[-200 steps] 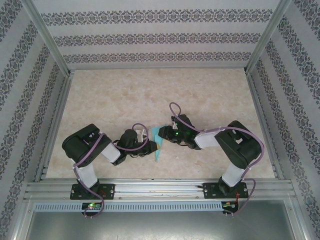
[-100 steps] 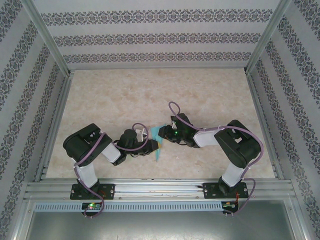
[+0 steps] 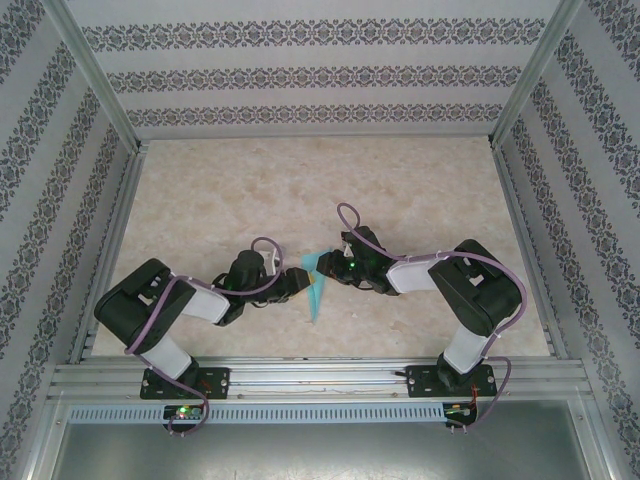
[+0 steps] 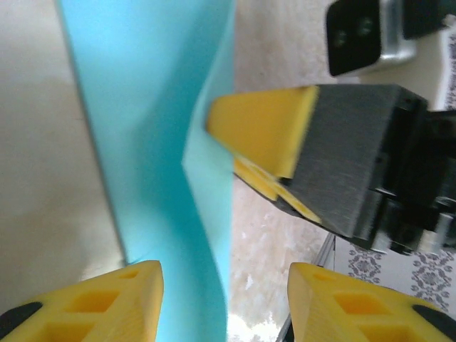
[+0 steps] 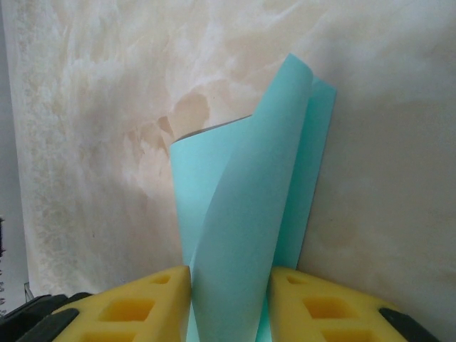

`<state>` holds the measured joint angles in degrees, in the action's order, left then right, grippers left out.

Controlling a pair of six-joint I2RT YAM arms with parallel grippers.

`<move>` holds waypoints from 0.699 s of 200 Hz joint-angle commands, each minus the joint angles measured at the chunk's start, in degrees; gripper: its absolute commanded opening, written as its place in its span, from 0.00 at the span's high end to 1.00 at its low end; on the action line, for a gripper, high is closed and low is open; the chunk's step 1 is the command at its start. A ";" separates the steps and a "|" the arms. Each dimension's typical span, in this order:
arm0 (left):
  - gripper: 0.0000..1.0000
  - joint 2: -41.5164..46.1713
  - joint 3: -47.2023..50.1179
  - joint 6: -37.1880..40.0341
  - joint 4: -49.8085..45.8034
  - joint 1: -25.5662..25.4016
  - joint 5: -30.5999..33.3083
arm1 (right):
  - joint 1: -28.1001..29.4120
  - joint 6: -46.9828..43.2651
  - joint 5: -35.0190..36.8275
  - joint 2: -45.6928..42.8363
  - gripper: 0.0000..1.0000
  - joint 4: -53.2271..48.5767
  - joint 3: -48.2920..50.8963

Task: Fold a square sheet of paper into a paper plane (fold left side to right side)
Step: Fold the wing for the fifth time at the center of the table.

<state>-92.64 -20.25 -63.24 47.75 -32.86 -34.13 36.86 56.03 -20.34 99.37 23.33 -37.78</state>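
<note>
Looking at the paper sheet (image 3: 318,295): turquoise, creased into a narrow strip, sitting on the worktop (image 3: 400,190) a bit near of centre, right between the two arms. Reading the right gripper (image 3: 328,268) as pinched on the far-right edge of it: jaws narrow, pads on both faces, layers bulging up between them in the right wrist view. Reading the left gripper (image 3: 298,283) as roughly half open, jaws straddling the strip from the left with air on at least one side, holding nothing. Expect very light and floppy, no stiffness across any single-layer span; likely to spring back off a crease unless pressed flat. Could slip out of foam pads if barely nipped, and crumple or tear if squeezed near a free corner. Best to take hold on a doubled edge close to the crease, well in from the tip, and pin one side while moving the other. Watch the loose flap: curled up, not lying flat. Can't tell from above which layer sits on top.
</note>
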 commanded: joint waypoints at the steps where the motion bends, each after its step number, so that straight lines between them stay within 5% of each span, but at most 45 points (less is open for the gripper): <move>1: 0.51 -2.48 -2.64 1.19 -3.05 0.87 -1.77 | 1.11 0.04 0.30 3.81 0.65 -1.80 -0.63; 61: 0.60 -11.02 -5.27 -2.23 5.86 0.87 -4.78 | 1.13 -0.04 0.05 4.02 0.65 -2.36 -1.06; 140: 0.81 -9.06 -6.38 2.44 -2.07 0.96 -1.71 | 1.13 -0.52 0.12 4.58 0.65 -4.12 -1.73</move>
<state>-102.76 -25.82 -64.23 50.11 -31.53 -38.76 36.86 56.01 -20.36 99.55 21.28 -38.85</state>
